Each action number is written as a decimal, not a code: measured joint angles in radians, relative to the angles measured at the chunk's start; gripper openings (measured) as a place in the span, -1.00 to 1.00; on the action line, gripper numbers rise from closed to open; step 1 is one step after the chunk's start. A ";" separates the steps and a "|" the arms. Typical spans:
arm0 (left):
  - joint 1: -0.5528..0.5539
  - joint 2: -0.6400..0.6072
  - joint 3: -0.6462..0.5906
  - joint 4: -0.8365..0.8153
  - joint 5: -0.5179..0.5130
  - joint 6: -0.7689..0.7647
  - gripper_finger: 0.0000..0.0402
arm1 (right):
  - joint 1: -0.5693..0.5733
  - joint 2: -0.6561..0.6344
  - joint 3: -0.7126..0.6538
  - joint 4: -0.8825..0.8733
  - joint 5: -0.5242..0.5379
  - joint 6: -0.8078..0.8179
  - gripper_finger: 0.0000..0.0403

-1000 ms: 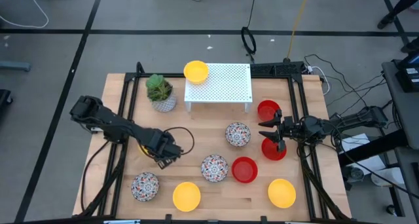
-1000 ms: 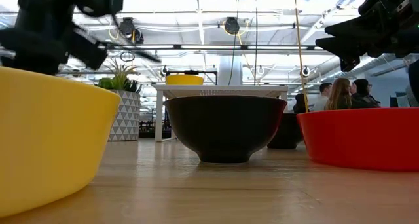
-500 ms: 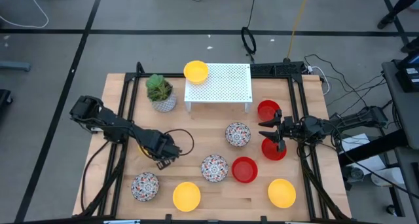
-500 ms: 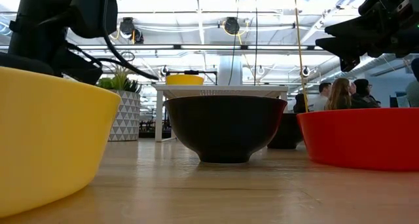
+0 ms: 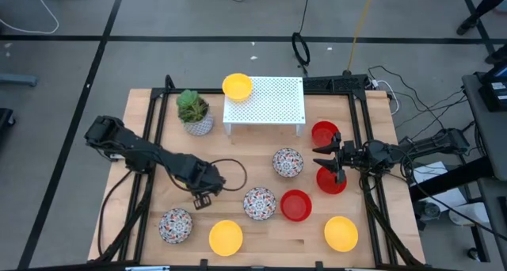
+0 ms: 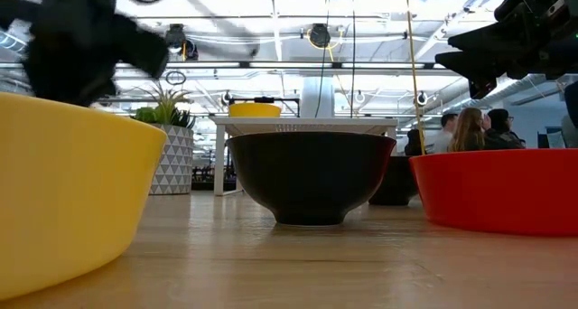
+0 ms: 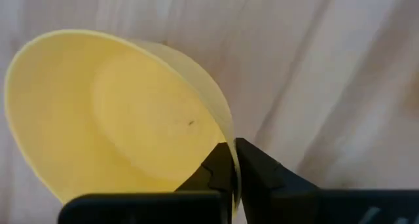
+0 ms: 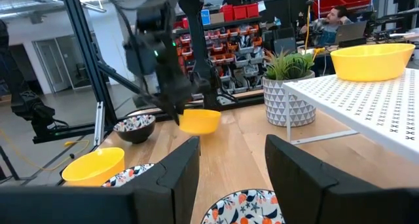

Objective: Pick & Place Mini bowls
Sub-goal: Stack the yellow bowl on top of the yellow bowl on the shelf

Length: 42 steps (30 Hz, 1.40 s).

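Left claw (image 7: 232,168) is clamped on the rim of a yellow mini bowl (image 7: 111,112), one finger inside the wall and one outside, and carries it clear of the desk (image 5: 238,164) over the bare wood left of centre; the right wrist view shows that bowl (image 8: 200,120) hanging in the air under the left arm. In the high view the left claw (image 5: 202,193) sits between the plant (image 5: 192,110) and the patterned bowl at the front left (image 5: 175,224).

Right claw (image 5: 326,160) hovers with its fingers spread apart at the right side of the desk, between two red bowls: one nearer the rack (image 5: 324,133) and one just below the claw (image 5: 332,180). Nothing is held between those fingers (image 8: 171,171).

On the white perforated rack (image 5: 269,103) a yellow bowl (image 5: 237,85) rests at its left corner. Two more patterned bowls stand near the middle, one by the rack (image 5: 287,162) and one lower (image 5: 259,203), with a third red bowl (image 5: 295,205) just beside the lower one. Along the front edge sit a yellow bowl (image 5: 226,237) and another yellow bowl at the right (image 5: 341,233).

People (image 6: 470,128) sit in the room beyond the desk.
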 joint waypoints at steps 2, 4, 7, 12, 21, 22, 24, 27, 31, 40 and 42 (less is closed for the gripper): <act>-0.004 0.000 0.060 0.000 -0.038 0.058 -0.94 | 0.000 0.000 0.000 0.000 0.000 0.000 -0.21; -0.004 0.000 0.120 0.001 -0.073 0.119 -0.97 | 0.000 0.000 0.000 0.000 0.000 0.000 -0.21; -0.003 0.000 0.201 0.001 -0.152 0.198 -0.94 | 0.000 0.000 0.000 0.000 0.000 0.000 -0.21; 0.009 0.000 0.309 0.003 -0.312 0.387 -0.92 | 0.000 0.000 0.000 0.000 0.000 0.000 -0.21; 0.166 0.000 0.434 0.002 -0.579 0.693 -0.89 | 0.000 0.000 0.000 0.000 0.000 0.000 -0.21; 0.189 0.000 0.447 0.001 -0.602 0.728 -0.89 | 0.000 0.000 0.000 0.000 0.000 0.000 -0.21; 0.243 0.000 0.471 0.011 -0.635 0.796 -0.92 | 0.000 0.000 0.000 0.000 0.000 0.000 -0.21; 0.346 -0.001 0.480 0.086 -0.662 0.872 -0.97 | 0.000 0.000 0.000 0.000 0.000 0.000 -0.21; 0.502 0.014 0.479 0.240 -0.612 0.927 -0.92 | 0.000 0.000 0.000 0.000 0.000 0.000 -0.21; 0.713 0.050 0.478 0.371 -0.331 0.945 -0.92 | 0.000 0.001 0.000 0.000 0.000 0.000 -0.21; 0.730 0.056 0.478 0.366 -0.323 0.945 -0.91 | 0.000 0.000 0.000 0.000 0.000 0.000 -0.21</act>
